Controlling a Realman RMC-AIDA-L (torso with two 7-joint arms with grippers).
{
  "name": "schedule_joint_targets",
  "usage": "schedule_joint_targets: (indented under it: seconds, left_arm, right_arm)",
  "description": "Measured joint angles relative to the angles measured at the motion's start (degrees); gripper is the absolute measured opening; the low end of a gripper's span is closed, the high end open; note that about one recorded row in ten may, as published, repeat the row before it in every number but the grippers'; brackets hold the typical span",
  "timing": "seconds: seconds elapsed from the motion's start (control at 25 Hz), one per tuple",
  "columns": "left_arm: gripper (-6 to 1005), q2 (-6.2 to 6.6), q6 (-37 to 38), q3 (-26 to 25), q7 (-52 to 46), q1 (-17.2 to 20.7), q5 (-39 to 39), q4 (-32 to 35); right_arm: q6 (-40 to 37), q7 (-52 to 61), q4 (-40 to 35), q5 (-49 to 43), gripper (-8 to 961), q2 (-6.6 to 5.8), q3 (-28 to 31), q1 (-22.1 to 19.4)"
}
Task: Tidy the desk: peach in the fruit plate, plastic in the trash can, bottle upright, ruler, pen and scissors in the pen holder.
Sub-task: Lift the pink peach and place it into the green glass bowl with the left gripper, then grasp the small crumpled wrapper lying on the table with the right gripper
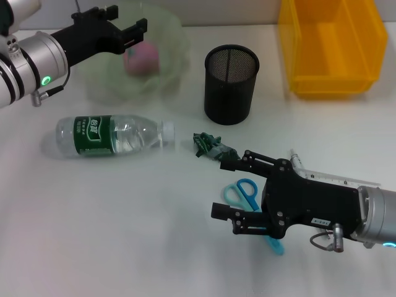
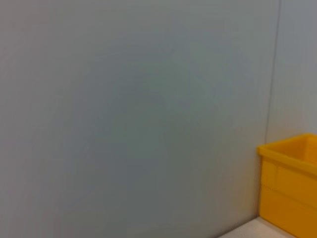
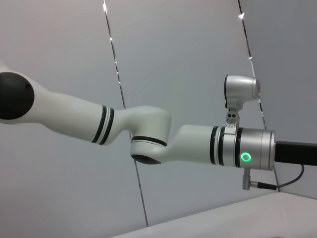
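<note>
Now the right pincer (image 1: 226,189) hovers released over the blue scissors (image 1: 242,192), while the left pincer (image 1: 129,28) stands released above the peach (image 1: 142,58) in the fruit plate (image 1: 102,83).

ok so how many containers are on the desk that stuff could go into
3: the green fruit plate at the back left holding the peach, the black mesh pen holder mid-desk, and the yellow bin back right. None seem hidden.
</note>
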Motion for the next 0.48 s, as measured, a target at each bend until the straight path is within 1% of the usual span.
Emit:
schedule_joint_targets:
  seconds: [0.2, 0.32, 0.4, 0.44, 0.48]
  left_arm:
    - [686, 0.09, 0.92, -0.26, -0.3, 0.47, -0.12, 0.55]
    - [727, 0.2, 3.38, -0.12, -0.61, 1.25, -0.13, 1.26]
    - [754, 0.2, 3.38, -0.12, -0.61, 1.25, -0.13, 1.26]
    - [767, 0.37, 10.59, -0.98, -1.95, 2.98, -0.63, 2.62]
    - [765, 0.37, 10.59, -0.98, -1.95, 2.98, -0.63, 2.62]
  right_arm:
    - [0.07, 0.0, 0.13, 0.07, 839, 0.0, 0.0, 0.01]
    - [0.08, 0.0, 0.13, 0.15, 839, 0.0, 0.0, 0.02]
    - [0.08, 0.0, 0.13, 0.26, 839, 0.0, 0.0, 0.01]
    - [0.08, 0.01, 0.14, 0.36, 839, 0.0, -0.01, 0.01]
    - [0.08, 0.01, 0.14, 0.48, 839, 0.0, 0.0, -0.03]
